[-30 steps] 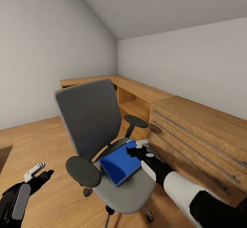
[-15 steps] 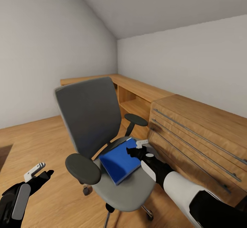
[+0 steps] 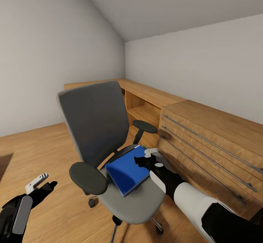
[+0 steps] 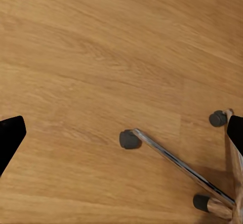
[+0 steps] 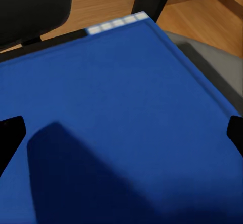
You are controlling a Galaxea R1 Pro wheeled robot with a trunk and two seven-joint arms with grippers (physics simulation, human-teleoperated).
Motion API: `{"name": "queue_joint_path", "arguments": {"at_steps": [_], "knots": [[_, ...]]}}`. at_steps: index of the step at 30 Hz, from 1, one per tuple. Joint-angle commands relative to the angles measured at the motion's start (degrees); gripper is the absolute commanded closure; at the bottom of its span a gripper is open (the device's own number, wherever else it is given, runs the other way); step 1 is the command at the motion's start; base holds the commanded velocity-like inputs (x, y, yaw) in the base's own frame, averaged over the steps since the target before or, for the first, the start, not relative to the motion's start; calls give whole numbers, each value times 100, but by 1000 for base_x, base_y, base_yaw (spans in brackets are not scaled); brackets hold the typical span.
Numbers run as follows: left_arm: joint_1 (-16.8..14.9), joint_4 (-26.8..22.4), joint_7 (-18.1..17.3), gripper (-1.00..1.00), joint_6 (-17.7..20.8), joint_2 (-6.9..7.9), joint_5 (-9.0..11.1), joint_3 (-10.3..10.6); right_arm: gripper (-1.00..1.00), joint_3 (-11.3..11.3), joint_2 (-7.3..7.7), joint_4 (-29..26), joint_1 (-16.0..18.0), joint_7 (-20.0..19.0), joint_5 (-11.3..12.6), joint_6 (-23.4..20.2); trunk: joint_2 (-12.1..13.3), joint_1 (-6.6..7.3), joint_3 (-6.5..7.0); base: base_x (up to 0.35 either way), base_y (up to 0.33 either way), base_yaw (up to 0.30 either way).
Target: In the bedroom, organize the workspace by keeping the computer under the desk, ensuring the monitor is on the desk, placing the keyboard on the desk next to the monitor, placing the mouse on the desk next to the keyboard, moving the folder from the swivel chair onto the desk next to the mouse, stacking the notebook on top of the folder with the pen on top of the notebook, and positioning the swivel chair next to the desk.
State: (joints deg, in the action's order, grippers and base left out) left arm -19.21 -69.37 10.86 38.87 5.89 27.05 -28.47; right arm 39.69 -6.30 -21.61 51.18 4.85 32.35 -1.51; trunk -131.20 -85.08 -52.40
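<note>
The grey swivel chair [image 3: 93,126] stands in the middle of the room with the bright blue folder [image 3: 126,171] lying flat on its seat. My right gripper [image 3: 146,156] hovers open just over the folder's near right edge. In the right wrist view the folder [image 5: 116,107] spans the space between the spread fingers of that gripper [image 5: 121,133]. My left gripper [image 3: 42,184] hangs open low beside the chair, over bare floor. In the left wrist view it [image 4: 121,135] looks down at the chair's chrome base [image 4: 177,165] and casters. The desk, computer, monitor, keyboard, mouse, notebook and pen are out of view.
A light wooden drawer unit [image 3: 208,140] stands close to the chair's right side. A low wooden shelf [image 3: 146,102] runs along the far wall behind it. Wooden floor [image 3: 44,151] stretches to the left, with a dark rug corner [image 3: 3,166] at the edge.
The chair, with the folder on it, has stayed put. My right gripper has stayed over the folder. The left gripper has stayed put.
</note>
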Motion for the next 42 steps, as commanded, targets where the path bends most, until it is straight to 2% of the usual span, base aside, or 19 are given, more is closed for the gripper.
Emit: {"name": "queue_joint_path", "arguments": {"at_steps": [1,19,28,39,42], "knots": [[-4,-7,42,-100,28,0,61,-1,-100,56,2,35,-3,35,123,-16,-1,0,-7,0,0,0],[-4,127,22,-100,-1,-13,57,8,-100,57,6,34,-3,42,115,-8,-1,0,-7,-70,0,0],[-4,133,22,-100,4,-9,54,8,-100,57,6,34,-3,42,114,-8,-1,0,-7,-212,0,0],[-4,130,22,-100,6,-9,47,8,-100,50,11,34,-3,42,120,-8,-1,0,-7,-18,0,0],[-4,130,22,-100,6,-9,46,8,-100,55,7,34,-3,42,116,-8,119,66,46,0,0,0]]}}
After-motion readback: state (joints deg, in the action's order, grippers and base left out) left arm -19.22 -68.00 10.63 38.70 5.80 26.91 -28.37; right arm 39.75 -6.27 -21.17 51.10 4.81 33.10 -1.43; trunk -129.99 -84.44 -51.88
